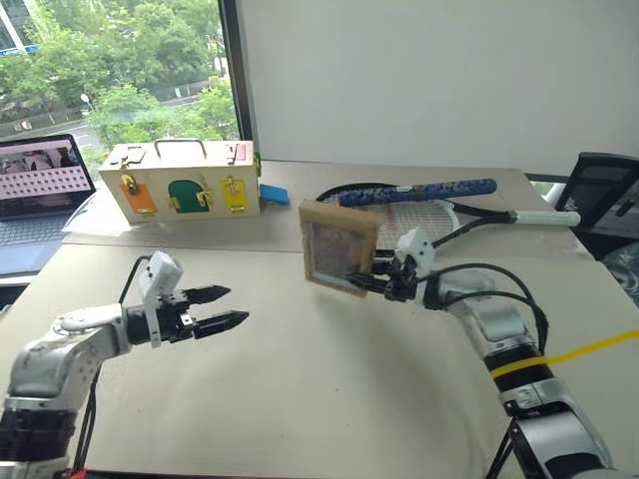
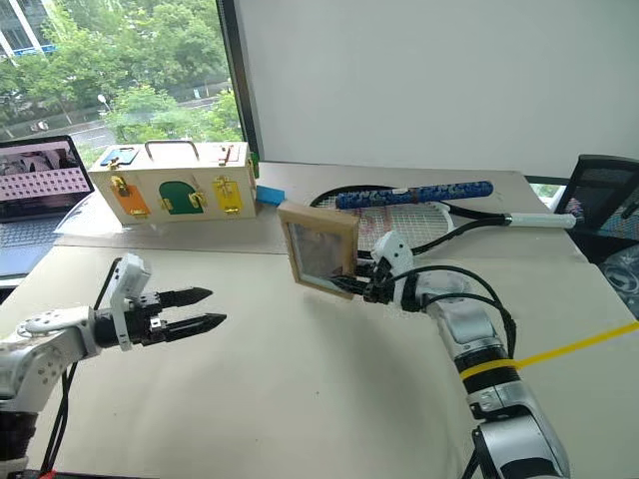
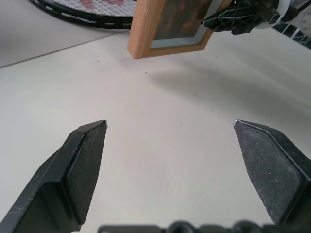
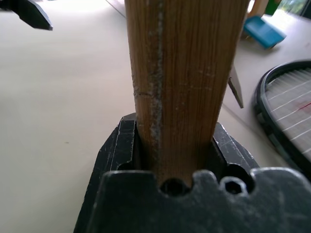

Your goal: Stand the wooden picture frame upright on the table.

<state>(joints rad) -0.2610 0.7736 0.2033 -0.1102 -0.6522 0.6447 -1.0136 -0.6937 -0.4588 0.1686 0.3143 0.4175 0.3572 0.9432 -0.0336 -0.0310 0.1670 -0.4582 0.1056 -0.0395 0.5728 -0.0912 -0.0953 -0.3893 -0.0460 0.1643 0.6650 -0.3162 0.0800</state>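
Nearest the head camera, the left gripper [image 1: 222, 308] hangs over the wide, matte beige table [image 1: 300, 399] with its two black fingers [image 3: 82, 160] spread wide and nothing between them. Across from it, the right gripper [image 1: 371, 282] is clamped on the lower right edge of the small light-wood picture frame [image 1: 337, 246]; the wrist view shows its jaws pressed against both faces of the wooden edge. That frame is held tilted in the air above the tabletop, its brownish painting facing the camera. Behind it lies a black tennis racket [image 1: 419, 215] with a blue-patterned tube [image 1: 419, 192] across it, and to the left stands a pale wooden box [image 1: 180, 182] with coloured doors.
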